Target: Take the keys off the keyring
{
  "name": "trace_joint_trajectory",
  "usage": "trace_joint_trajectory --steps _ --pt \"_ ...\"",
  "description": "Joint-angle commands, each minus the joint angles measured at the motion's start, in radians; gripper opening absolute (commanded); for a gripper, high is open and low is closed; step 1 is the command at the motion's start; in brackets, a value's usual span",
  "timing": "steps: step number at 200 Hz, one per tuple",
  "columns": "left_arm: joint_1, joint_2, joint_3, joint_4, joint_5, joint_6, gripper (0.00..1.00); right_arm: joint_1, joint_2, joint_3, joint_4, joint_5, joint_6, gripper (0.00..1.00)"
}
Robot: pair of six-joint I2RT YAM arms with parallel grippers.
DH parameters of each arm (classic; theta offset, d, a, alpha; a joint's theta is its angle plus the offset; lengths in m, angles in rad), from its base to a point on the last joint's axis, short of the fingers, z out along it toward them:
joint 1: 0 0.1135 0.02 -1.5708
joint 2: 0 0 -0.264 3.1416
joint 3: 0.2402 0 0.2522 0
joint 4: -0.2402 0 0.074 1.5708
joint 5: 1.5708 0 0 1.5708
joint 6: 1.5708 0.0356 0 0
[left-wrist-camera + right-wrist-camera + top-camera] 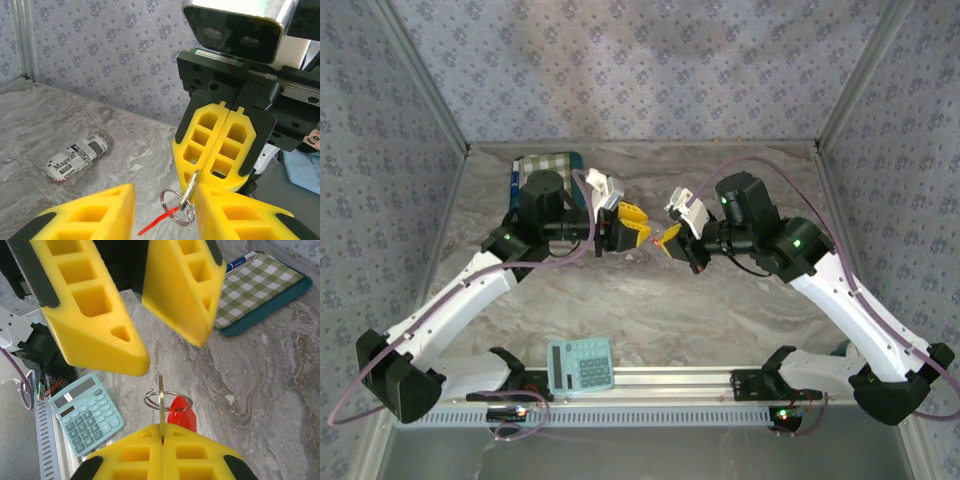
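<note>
From above, the left gripper and right gripper meet tip to tip above the surface, with one red key piece between them and one calculator near the bases. In the left wrist view the left gripper is part-open and empty, its fingers flanking one keyring. In the right wrist view the right gripper is clamped on one metal strip that passes through that ring, the red piece alongside.

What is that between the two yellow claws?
The keys on a metal ring, pinched by the shut right gripper; both wrist views show them.
</note>
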Motion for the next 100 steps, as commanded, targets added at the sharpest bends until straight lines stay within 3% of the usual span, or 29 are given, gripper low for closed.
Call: trace_joint_trajectory --steps 1,54,100 --pt "-0.008 0.013 0.045 -0.019 0.068 0.016 0.38 0.005 0.003 -0.001 -0.004 -0.031 -0.023 0.00" --pt "-0.028 0.046 0.082 -0.064 0.122 0.041 0.34 0.009 0.007 -0.002 -0.002 -0.034 -0.023 0.00" --pt "-0.054 0.073 0.119 -0.128 0.148 0.082 0.18 0.015 0.010 -0.002 -0.006 -0.026 -0.022 0.00"
